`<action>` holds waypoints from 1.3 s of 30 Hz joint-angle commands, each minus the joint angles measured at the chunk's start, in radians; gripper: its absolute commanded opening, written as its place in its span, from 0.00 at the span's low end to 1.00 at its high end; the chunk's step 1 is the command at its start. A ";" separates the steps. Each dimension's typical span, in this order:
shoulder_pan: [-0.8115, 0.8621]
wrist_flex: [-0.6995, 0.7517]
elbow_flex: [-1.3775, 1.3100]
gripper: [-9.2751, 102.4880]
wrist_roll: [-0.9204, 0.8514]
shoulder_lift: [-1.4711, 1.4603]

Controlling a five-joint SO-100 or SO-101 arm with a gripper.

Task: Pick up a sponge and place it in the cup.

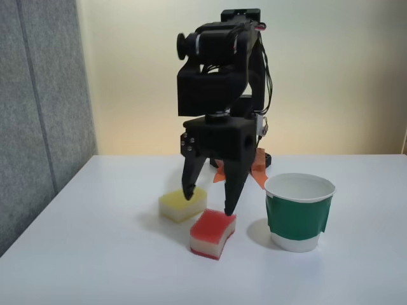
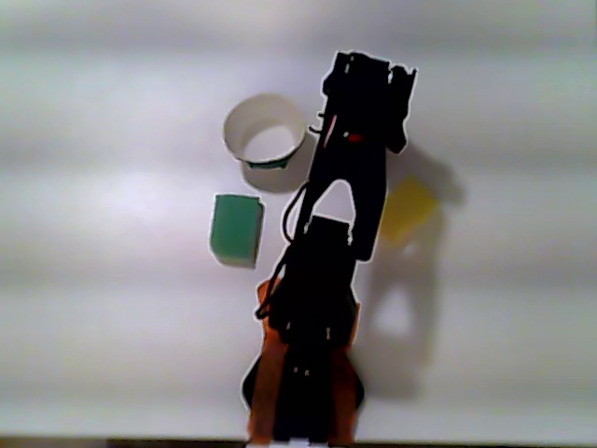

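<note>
The small rectangular sponge with a red top layer, pale foam middle and thin red base lies flat on the desk in the fixed view, its long sides pinched inward a little so the block looks slightly waisted, its top softly pitted. It sits free, just left of the white paper cup with a wide dark green band, and in front of the yellow-topped sponge block. My black end effector hangs above them with its two pointed fingers spread apart, holding nothing: one tip comes down over the yellow block, the other over the rear edge of the red one, though whether either touches I cannot tell. The cup stands upright, mouth open, its rim rolled and its inside plain white. The smooth white desk has a matt finish and takes soft shadows under each thing. Behind it rises a cream wall, with a grey fabric-textured panel on the left, and orange tape strips lie at my base. In the other view, from above, the red sponge is hidden under my arm: the green one there, below the cup, is another sponge.
</note>
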 commanded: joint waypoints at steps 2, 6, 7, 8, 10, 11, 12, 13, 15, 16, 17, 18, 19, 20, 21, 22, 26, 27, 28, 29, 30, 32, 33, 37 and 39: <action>-0.012 0.002 -0.025 0.40 0.028 0.018; -0.040 -0.008 -0.028 0.41 0.046 0.005; -0.044 -0.014 -0.023 0.41 0.048 0.003; -0.049 -0.015 -0.023 0.41 0.049 -0.002; -0.057 -0.018 -0.028 0.41 0.044 -0.012; -0.063 -0.023 -0.029 0.41 0.044 -0.018; -0.067 -0.028 -0.028 0.41 0.049 -0.021; -0.071 -0.028 -0.028 0.41 0.051 -0.028; -0.072 -0.028 -0.028 0.41 0.054 -0.041; -0.069 -0.029 -0.028 0.40 0.052 -0.049; -0.064 -0.031 -0.029 0.40 0.044 -0.058; -0.058 -0.034 -0.031 0.41 0.038 -0.067; -0.052 -0.043 -0.029 0.41 0.032 -0.075; -0.046 -0.055 -0.023 0.41 0.023 -0.081; -0.040 -0.067 -0.015 0.41 0.017 -0.086; -0.034 -0.078 -0.005 0.40 0.015 -0.089; -0.006 -0.083 0.034 0.38 -0.006 -0.097; 0.003 -0.081 0.043 0.37 -0.018 -0.097; 0.011 -0.084 0.054 0.35 -0.026 -0.095; 0.020 -0.094 0.069 0.32 -0.038 -0.091; 0.028 -0.103 0.084 0.30 -0.044 -0.087; 0.040 -0.107 0.107 0.25 -0.037 -0.086; 0.046 -0.109 0.117 0.22 -0.041 -0.087; 0.069 -0.086 0.120 0.16 -0.055 -0.115; 0.077 -0.084 0.123 0.08 -0.087 -0.120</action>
